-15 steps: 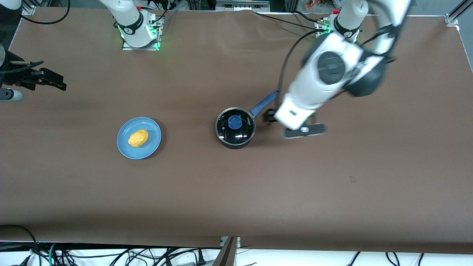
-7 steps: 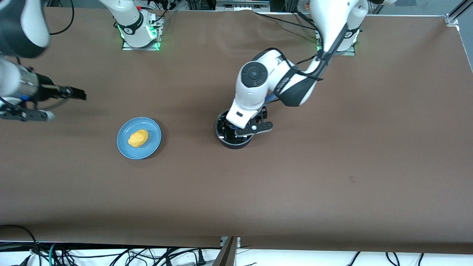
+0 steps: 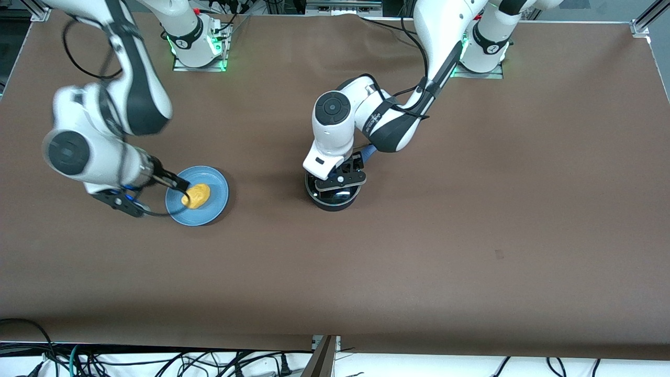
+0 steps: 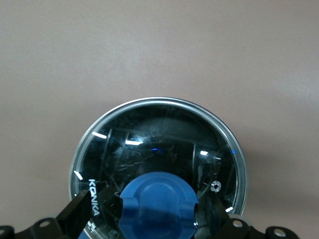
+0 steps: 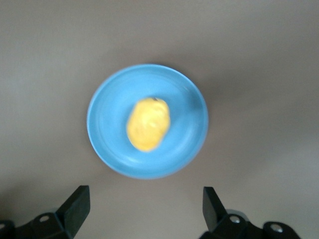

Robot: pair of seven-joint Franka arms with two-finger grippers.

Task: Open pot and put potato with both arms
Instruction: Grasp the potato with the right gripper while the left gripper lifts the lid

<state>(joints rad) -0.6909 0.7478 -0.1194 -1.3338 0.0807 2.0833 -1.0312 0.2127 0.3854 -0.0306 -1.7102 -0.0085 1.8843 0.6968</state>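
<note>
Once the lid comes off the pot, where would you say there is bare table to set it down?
Bare brown table lies nearer the front camera than the pot, and between the pot and the blue plate with the potato. It is crowded at the pot itself, under the left hand, and at the plate, where the right hand hovers open.

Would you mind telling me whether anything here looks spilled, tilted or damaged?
Nothing stands out. The glass lid sits level on the pot, left gripper open around its knob; the potato lies whole on the blue plate, right gripper open above.
</note>
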